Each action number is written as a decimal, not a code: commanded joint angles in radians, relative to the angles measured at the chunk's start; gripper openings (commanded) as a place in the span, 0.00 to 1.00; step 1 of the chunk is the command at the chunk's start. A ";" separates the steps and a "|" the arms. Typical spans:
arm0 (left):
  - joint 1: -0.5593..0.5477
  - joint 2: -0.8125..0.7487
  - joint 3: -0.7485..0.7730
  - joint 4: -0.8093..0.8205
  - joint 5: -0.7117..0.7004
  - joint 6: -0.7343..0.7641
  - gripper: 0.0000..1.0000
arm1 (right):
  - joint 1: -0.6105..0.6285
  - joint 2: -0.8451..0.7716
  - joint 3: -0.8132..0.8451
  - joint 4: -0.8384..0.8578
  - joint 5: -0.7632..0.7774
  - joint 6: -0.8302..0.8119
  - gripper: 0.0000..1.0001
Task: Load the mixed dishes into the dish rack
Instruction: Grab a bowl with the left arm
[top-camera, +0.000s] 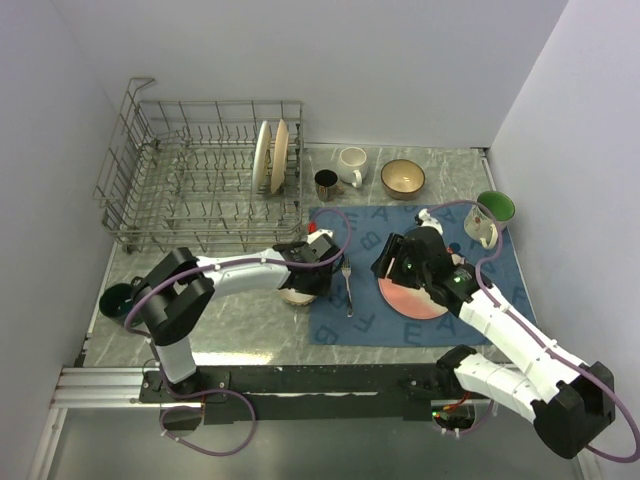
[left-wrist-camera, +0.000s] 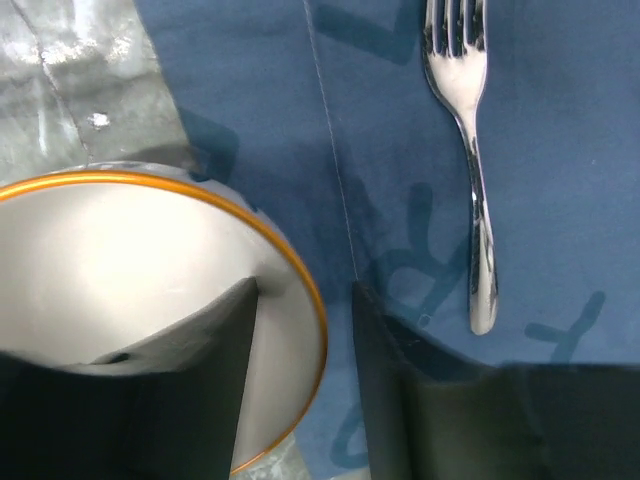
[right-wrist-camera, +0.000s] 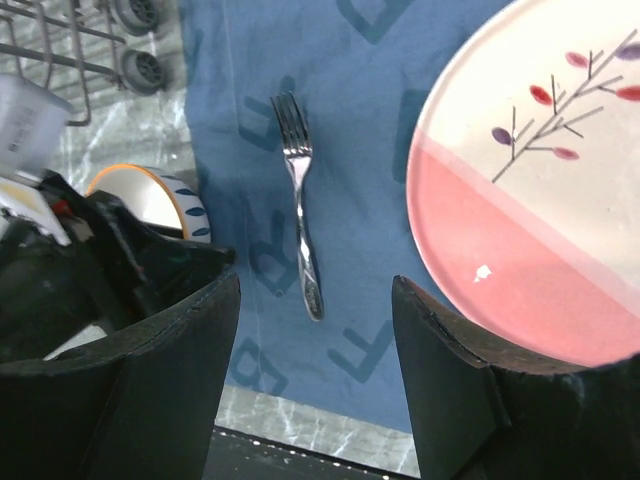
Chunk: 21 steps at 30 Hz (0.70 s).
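Tabletop (top-camera: 250, 320) is grey marble, walls (top-camera: 400, 60) white; my left pincer (left-wrist-camera: 304, 290) gapes astride bowl (left-wrist-camera: 120, 260) rim, right pincer (right-wrist-camera: 315, 285) gapes over placemat (right-wrist-camera: 350, 120).

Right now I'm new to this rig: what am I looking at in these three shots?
Two robot arms are bolted to a table, each ending in two-finger jaws. The top external view looks down from above and behind, with the left arm on the left and the right arm on the right. The other two shots come from a camera on each wrist; the dark shapes at the bottom are that arm's own jaws.

On the table are a wire dish rack with two plates standing in it, a blue lettered placemat, a fork, a pink-and-cream plate, a dark mug, a white mug and a brown-rimmed bowl.

Nothing is held. The left jaws are open, straddling the rim of an orange-rimmed bowl. The right jaws hang open over the placemat.
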 joint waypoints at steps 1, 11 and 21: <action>-0.010 -0.005 0.035 -0.009 -0.021 -0.031 0.35 | -0.011 -0.026 -0.020 0.019 0.003 -0.010 0.70; -0.011 -0.104 0.066 -0.074 -0.060 -0.047 0.01 | -0.019 -0.030 -0.029 0.030 -0.007 -0.004 0.69; -0.010 -0.353 0.034 -0.036 0.037 -0.042 0.01 | -0.027 -0.015 -0.023 0.068 -0.054 -0.005 0.69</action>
